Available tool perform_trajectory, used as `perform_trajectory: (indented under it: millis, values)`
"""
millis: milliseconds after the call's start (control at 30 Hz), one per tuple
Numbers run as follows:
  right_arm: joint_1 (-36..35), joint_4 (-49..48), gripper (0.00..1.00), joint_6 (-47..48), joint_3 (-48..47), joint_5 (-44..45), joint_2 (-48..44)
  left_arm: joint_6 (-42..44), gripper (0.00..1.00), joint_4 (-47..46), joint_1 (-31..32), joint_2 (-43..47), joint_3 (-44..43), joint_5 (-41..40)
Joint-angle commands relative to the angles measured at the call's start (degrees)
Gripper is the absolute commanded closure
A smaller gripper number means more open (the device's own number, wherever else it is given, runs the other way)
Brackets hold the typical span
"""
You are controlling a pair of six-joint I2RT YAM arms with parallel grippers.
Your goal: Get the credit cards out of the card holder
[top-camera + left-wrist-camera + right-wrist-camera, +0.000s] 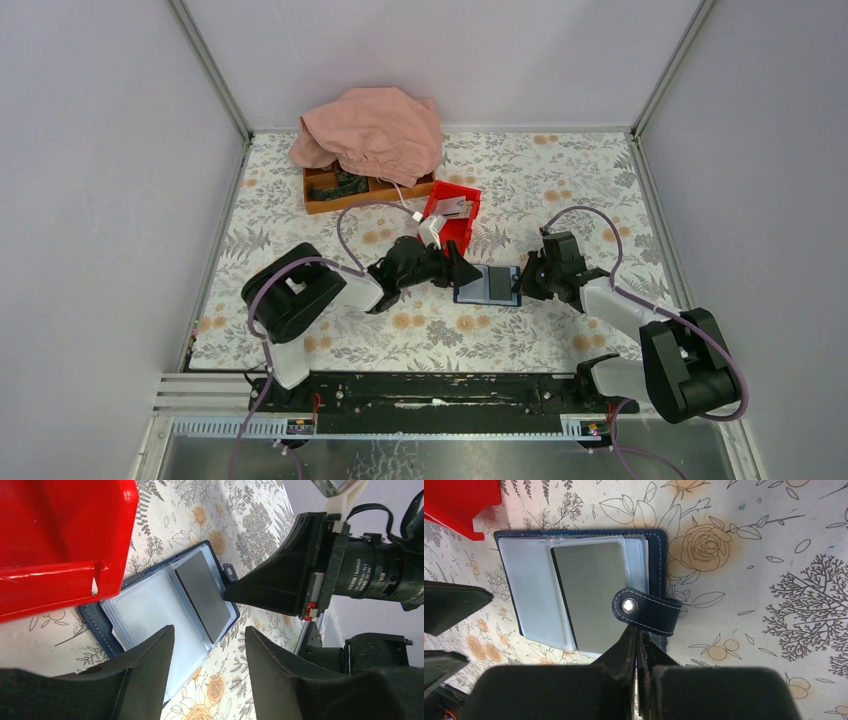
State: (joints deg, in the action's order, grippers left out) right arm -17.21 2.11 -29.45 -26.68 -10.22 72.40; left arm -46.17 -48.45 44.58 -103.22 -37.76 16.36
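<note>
The card holder (487, 285) lies open on the floral table between my two grippers. In the right wrist view it (534, 595) shows clear sleeves, navy edges and a snap strap (646, 609). One dark grey credit card (591, 592) sits in the right-hand sleeve, and it also shows in the left wrist view (202, 597). My left gripper (207, 642) is open and empty, hovering over the holder's (145, 610) near left edge. My right gripper (638, 636) is shut, its tips resting on the holder's right edge just under the strap. It appears as a black wedge (272, 582) in the left wrist view.
A red bin (452, 212) stands just behind the holder, with a light grey card (450, 207) inside. A wooden tray (325, 195) partly covered by a pink cloth (372, 130) sits at the back. Grey walls close in both sides.
</note>
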Motion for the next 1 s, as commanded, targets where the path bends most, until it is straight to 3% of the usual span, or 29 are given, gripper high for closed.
perform_trajectory:
  millis: [0, 633, 967]
  values:
    - [0.25, -1.62, 1.00, 0.82, 0.66, 0.16, 1.23, -3.71, 0.39, -9.30, -0.06, -3.60, -1.66, 2.37]
    - [0.25, -5.17, 1.00, -0.17, 2.24, -3.50, 4.14, -7.96, 0.45, -16.63, 0.03, -11.86, -4.36, 2.25]
    - [0.31, -5.91, 1.00, -0.12, 2.47, -3.49, 4.50, -6.77, 0.45, -10.91, 0.28, -13.07, -3.57, 0.59]
